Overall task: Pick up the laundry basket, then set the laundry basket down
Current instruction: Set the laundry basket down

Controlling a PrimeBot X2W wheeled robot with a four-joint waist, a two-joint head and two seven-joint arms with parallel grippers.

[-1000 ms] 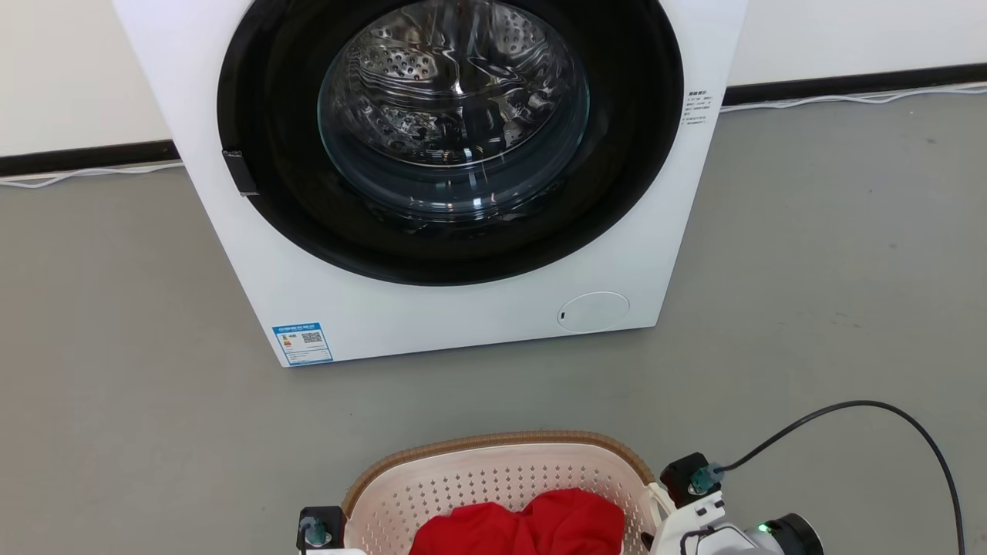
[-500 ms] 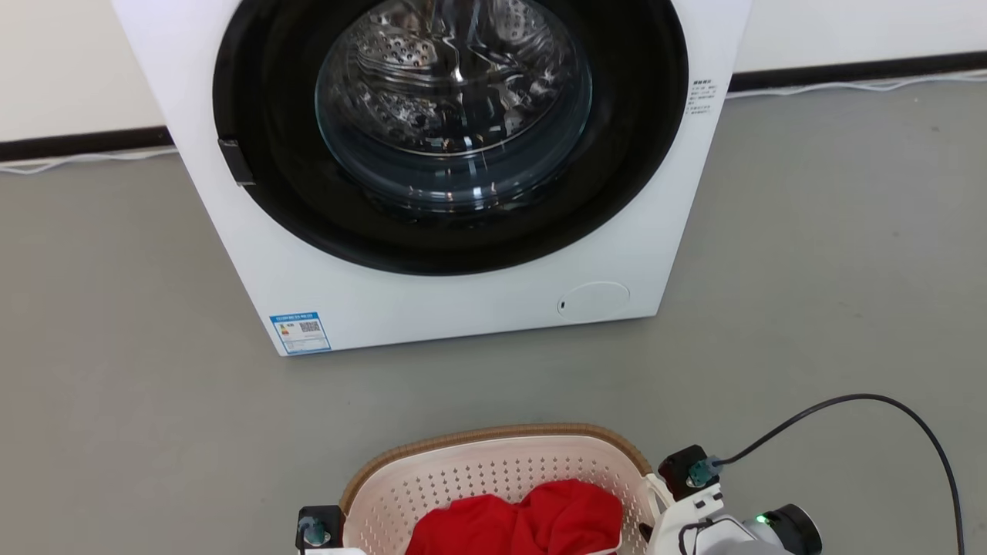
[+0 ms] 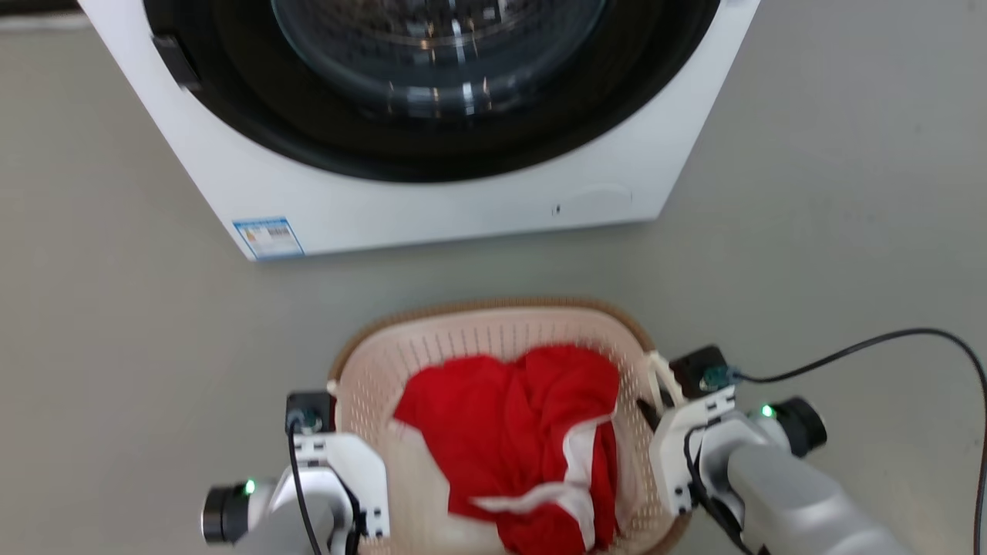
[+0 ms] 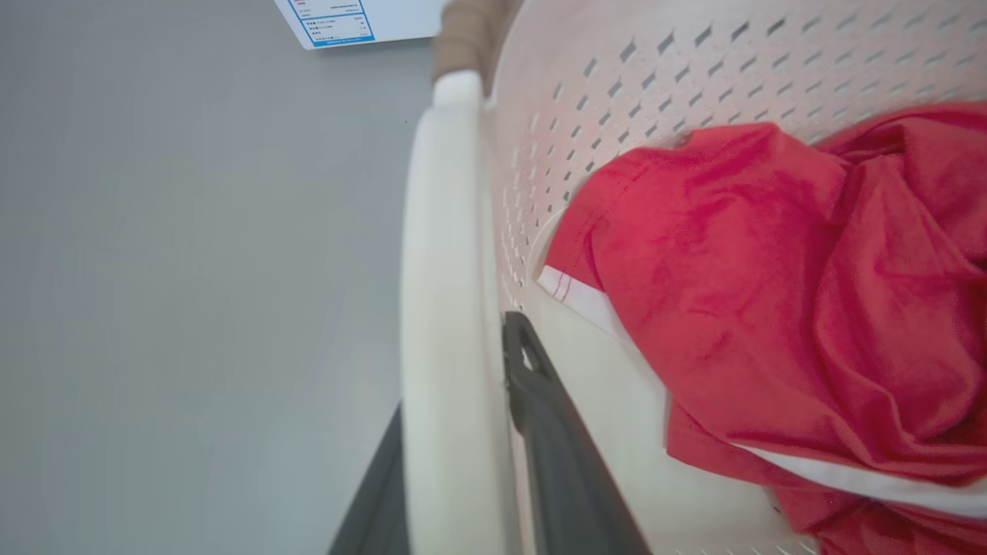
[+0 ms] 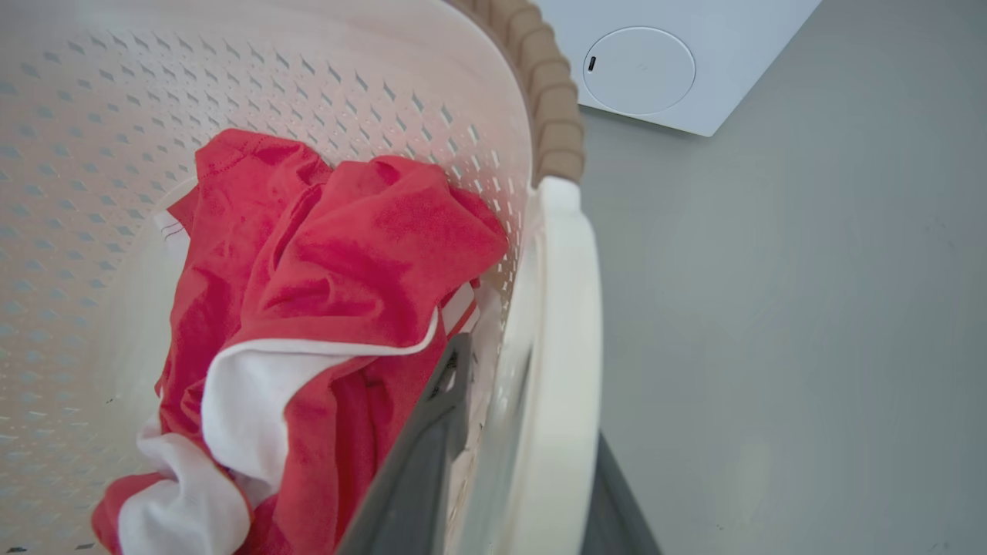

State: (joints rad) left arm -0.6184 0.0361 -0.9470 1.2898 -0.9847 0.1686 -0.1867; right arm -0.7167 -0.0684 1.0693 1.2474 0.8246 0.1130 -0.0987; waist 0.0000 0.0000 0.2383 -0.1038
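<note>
- Grey floor [image 3: 116,347], washing machine [image 3: 463,208] at 12 o'clock.
- laundry basket [image 3: 478,339] at 6, red cloth [image 3: 501,416] inside.
- left gripper [image 4: 459,385] and right gripper [image 5: 532,401] clamped on its handles.

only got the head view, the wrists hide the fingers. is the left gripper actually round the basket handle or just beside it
Observer: Round it. In the left wrist view the left gripper straddles the white left handle, with one finger outside and one inside the basket.
Operator: ok and the right
Observer: Same there. The right gripper has the right handle between its fingers, with the inner finger inside the basket wall.
</note>
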